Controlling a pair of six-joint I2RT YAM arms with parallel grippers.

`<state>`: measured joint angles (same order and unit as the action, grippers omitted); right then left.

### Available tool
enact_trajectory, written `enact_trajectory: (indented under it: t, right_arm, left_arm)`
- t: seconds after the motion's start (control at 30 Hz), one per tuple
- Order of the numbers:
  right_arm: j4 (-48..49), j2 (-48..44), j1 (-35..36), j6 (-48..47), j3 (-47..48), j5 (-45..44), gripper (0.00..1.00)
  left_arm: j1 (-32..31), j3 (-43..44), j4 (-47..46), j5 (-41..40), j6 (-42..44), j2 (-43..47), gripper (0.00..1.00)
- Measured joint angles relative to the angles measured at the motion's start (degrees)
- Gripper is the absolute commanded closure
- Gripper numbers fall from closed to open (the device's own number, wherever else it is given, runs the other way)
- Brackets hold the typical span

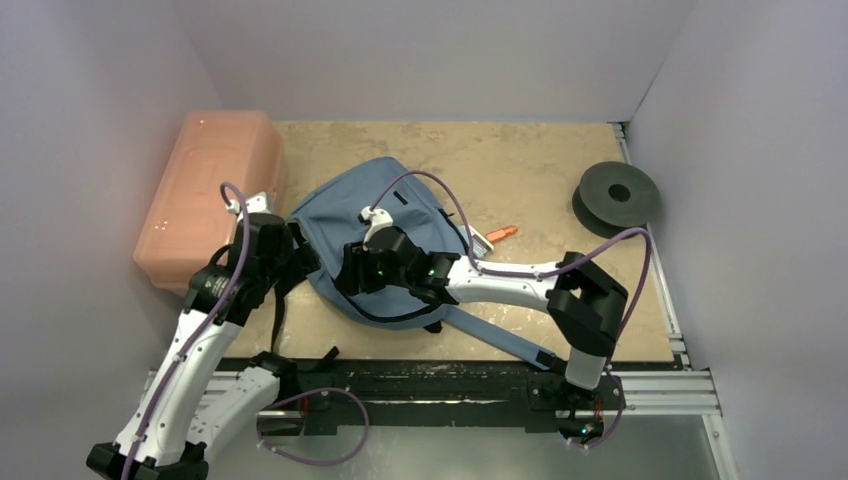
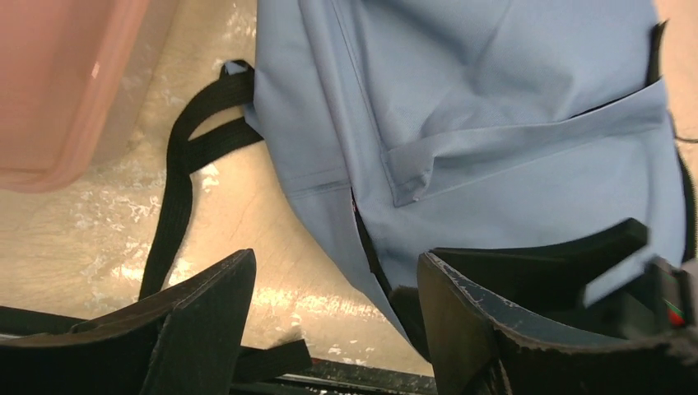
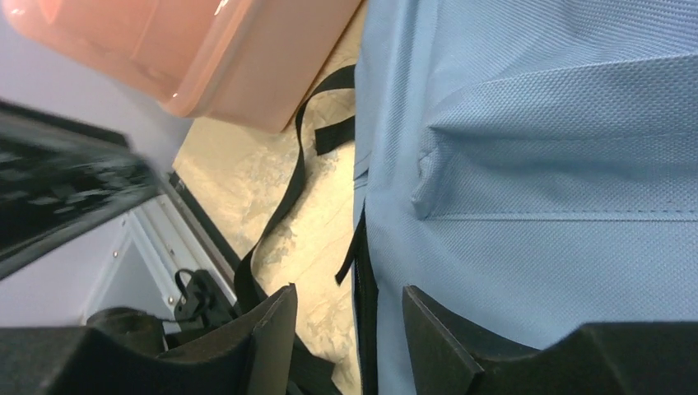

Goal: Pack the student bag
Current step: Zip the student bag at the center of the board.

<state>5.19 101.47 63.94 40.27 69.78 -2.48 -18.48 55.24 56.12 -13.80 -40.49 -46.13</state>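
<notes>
**A:** Nearest to us in the left wrist view are the two dark fingers of the left gripper (image 2: 333,267). We see them parted, with worktop, the bag's lower edge and a bit of black strap in the gap.

**B:** Agreed, released. The finger at the right of that frame sits over the lower edge of the student bag (image 2: 494,123). We cannot tell whether it touches.

**A:** And the right gripper (image 3: 347,296)?

**B:** Its fingers stand apart too. The bag's black-trimmed edge runs into the gap, and we see no clamp on it.

**A:** Where do we place the bag?

**B:** In the top view it lies flat at the centre of the frame, with both grippers at its lower-left part. A black strap (image 2: 177,189) trails toward the bottom left.

**A:** We see the salmon-pink box (image 1: 210,195) at the left, just beside the bag.

**B:** A black disc (image 1: 618,193) sits at the right, well apart. A small orange item (image 1: 503,232) lies just off the bag's right edge.
</notes>
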Motion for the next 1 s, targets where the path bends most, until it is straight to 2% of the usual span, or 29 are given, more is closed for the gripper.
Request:
enact_trajectory:
  t: [0.2,0.43,0.57,0.7,0.8,0.93,1.0]
  right_arm:
    - [-0.44,3.54,0.2,1.55,2.8,-1.44,0.6]
    - [-0.68,7.41,0.48,2.01,6.08,-1.01,0.58]
    - [-0.74,8.76,0.68,1.99,6.47,-0.98,0.66]
    - [-0.98,9.57,0.66,1.95,6.62,-1.01,0.68]
    - [-1.05,9.7,0.68,1.84,6.71,-1.03,0.78]
    - [-1.05,9.88,0.66,1.33,6.86,-0.98,1.0]
    - [-1.09,9.92,0.68,1.01,7.02,-0.94,1.0]
  left_arm:
    - [0.0,0.94,0.61,-1.99,0.02,4.0,0.28]
    - [0.04,0.94,1.01,-1.95,0.04,4.13,0.27]
    - [0.04,0.94,1.01,-1.57,0.04,3.74,0.28]
    - [0.04,0.94,0.94,-1.22,0.04,3.37,0.3]
    - [0.04,0.9,0.87,-0.9,0.0,3.02,0.31]
    - [0.04,0.26,0.22,-0.09,-0.11,2.75,0.31]
    - [0.07,0.09,0.11,0.39,-0.44,2.23,0.31]
